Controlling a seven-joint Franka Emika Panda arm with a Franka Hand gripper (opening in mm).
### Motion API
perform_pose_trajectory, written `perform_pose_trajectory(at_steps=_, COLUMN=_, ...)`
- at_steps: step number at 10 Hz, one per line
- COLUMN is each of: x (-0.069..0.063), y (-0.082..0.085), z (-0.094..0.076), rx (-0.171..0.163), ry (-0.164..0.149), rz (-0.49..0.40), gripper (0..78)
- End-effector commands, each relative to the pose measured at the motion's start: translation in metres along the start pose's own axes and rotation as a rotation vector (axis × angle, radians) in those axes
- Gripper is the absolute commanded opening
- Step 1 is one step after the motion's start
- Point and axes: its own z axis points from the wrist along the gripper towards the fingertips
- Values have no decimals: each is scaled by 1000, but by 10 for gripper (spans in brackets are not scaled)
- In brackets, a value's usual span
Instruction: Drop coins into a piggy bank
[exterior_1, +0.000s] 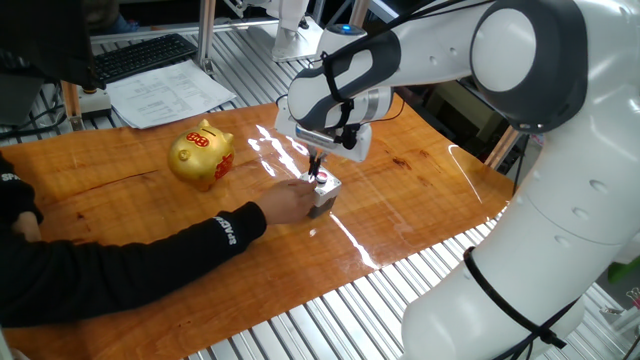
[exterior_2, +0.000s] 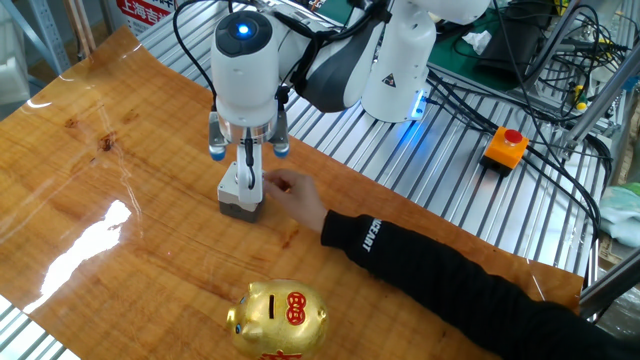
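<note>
one piggy bank (exterior_1: 201, 155), one grey block (exterior_1: 323, 193), one hand (exterior_1: 316, 172)

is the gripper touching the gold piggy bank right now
No: the gripper is down at the small grey block, well apart from the piggy bank.
</note>
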Motion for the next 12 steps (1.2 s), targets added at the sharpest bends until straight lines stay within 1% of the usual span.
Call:
perform_pose_trajectory(at_steps=1, x=3, y=-2, z=-10, rx=-12, ry=12, rz=8, gripper=12)
perform_pose_trajectory(at_steps=2, x=3, y=-1, z=-11, rx=-19, ry=19, rz=23, gripper=12)
perform_pose_trajectory(at_steps=3, x=3, y=-1, z=-11, rx=-19, ry=20, rz=26, gripper=12)
perform_pose_trajectory(at_steps=4, x=2, y=5, z=-17, rx=-17, ry=18, rz=60, gripper=12)
perform_pose_trajectory(at_steps=6, x=4, y=12, z=-25, rx=-15, ry=19, rz=75, gripper=12)
perform_pose_trajectory(at_steps=7, x=7, y=16, z=-32, rx=-15, ry=20, rz=79, gripper=12)
perform_pose_trajectory(at_steps=10, x=9, y=20, z=-35, rx=-16, ry=19, rz=77, gripper=12)
perform_pose_trajectory(at_steps=12, x=12, y=29, z=-37, rx=-16, ry=20, rz=83, gripper=12)
